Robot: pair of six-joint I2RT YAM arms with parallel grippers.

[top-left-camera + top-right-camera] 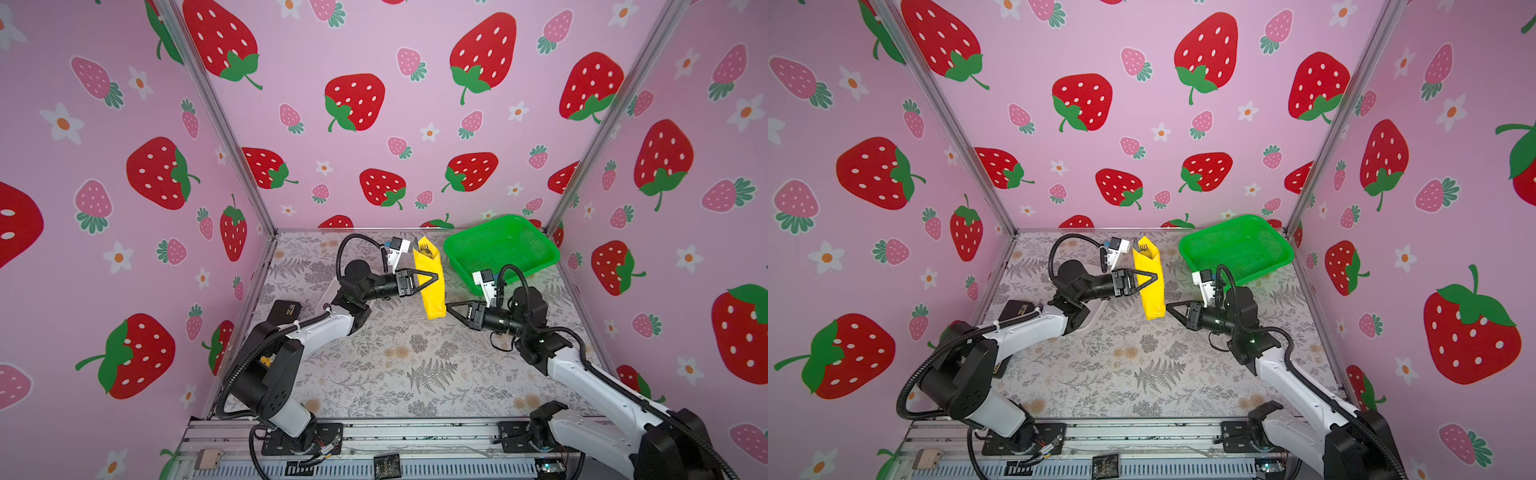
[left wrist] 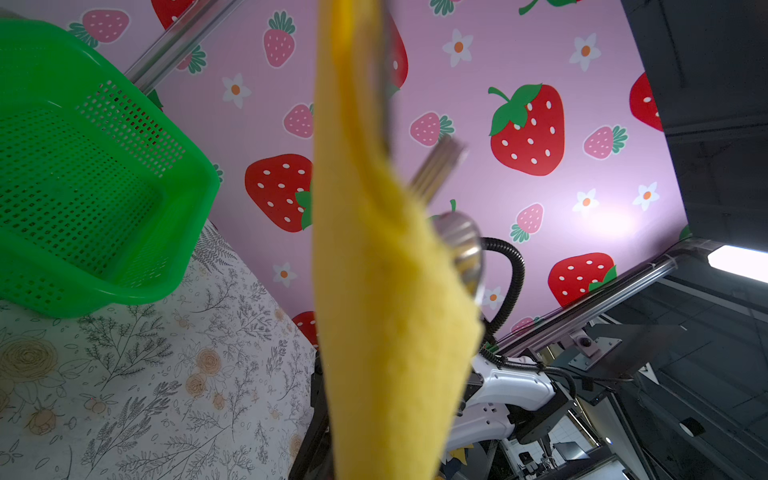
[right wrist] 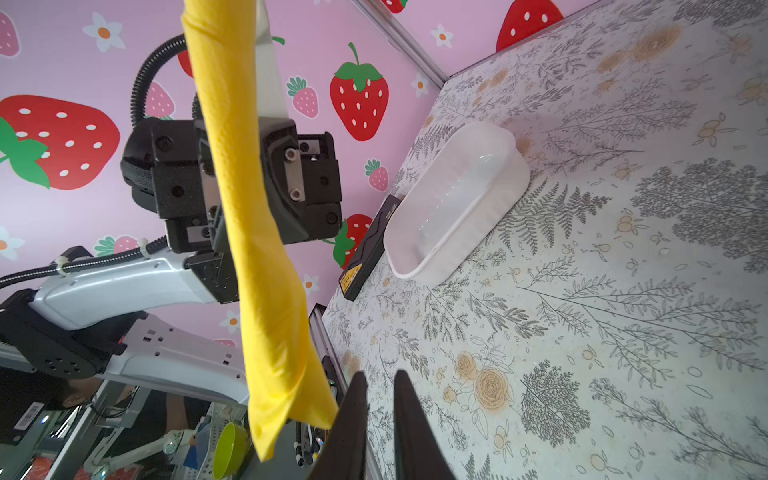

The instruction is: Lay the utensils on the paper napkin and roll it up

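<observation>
The floral-printed bench point(image 1: 415, 374) fills the floor of the strawberry-walled booth; in both top views the left arm point(image 1: 316, 328) reaches in from 7 o'clock and the right arm point(image 1: 582, 370) from 5 o'clock; the green mesh basket point(image 1: 498, 249) sits at the bench's 1 o'clock corner, its far edge close to the wall.

A white tray point(image 3: 457, 195) lies at the bench's 9 o'clock side, mostly hidden behind the left arm in the top views; just beside it towards 8 o'clock lies a small black box point(image 1: 286, 309).

The paper napkin point(image 1: 427, 262) is rolled into a long yellow tube, a little towards 12 o'clock from the bench's middle; its open end points to 12 o'clock and its folded end to 6 o'clock; the right wrist view shows it held in the air.

The left hand point(image 1: 437, 275) comes at the roll from 9 o'clock and is pinched across its middle; the right hand point(image 1: 449, 306) is at 4 o'clock from the roll's folded end, just beside it, fingers point(image 3: 353, 415) drawn nearly together with only a thin gap and nothing between them.

The utensils point(image 1: 424, 249) stick out of the roll's open end; the left wrist view shows fork tines point(image 2: 436, 170) and a spoon bowl point(image 2: 461, 245); a third piece is too blurred to name.
</observation>
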